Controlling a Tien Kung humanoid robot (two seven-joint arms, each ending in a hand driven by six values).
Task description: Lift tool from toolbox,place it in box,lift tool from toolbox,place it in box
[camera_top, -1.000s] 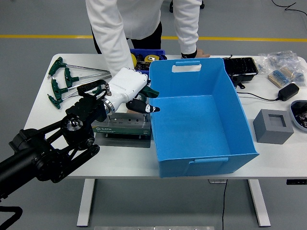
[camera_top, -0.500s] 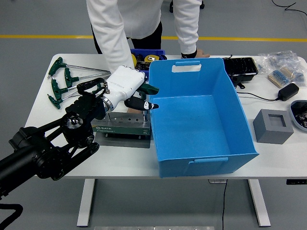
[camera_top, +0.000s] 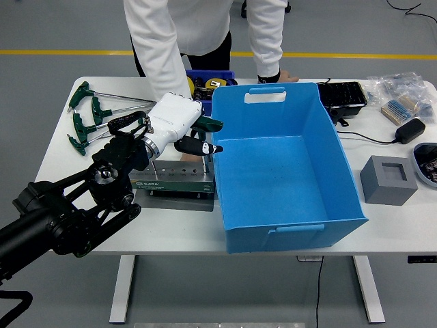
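Status from my remote station: the left hand (camera_top: pixel 176 123) sits at about 9 o'clock of the blue box (camera_top: pixel 287 171), directly above the toolbox (camera_top: pixel 179 178), a grey-green rack lying on the tabletop (camera_top: pixel 61 157) flush against the box's left wall. Its fingers (camera_top: pixel 203 147) are curled around a green-handled tool (camera_top: pixel 208 126); the handle protrudes toward the box rim, and a thin shaft appears to run down from the hand toward the rack. I cannot confirm whether the shaft tip has cleared its socket. The right hand is out of view.

The box interior is empty, so I judge this to be the first lift, with the transfer toward 3 o'clock not yet made.

Hazards from this position:
1. Shaft still seated. A sideways move before full extraction would drag the rack or tilt it against the box wall.
2. Wall clearance. The box's left wall stands higher than the rack; a low traverse would strike the rim and push the box.
3. Grip security. The handle is held near one end, so the tool could rotate or slip during the swing.
4. A person (camera_top: pixel 198 27) leans over the table at 12 o'clock, one hand resting near the box's far rim; any overshoot in that direction is a contact risk.

Spare T-handle wrenches (camera_top: pixel 92 113) lie at 10 o'clock, well apart from the work.
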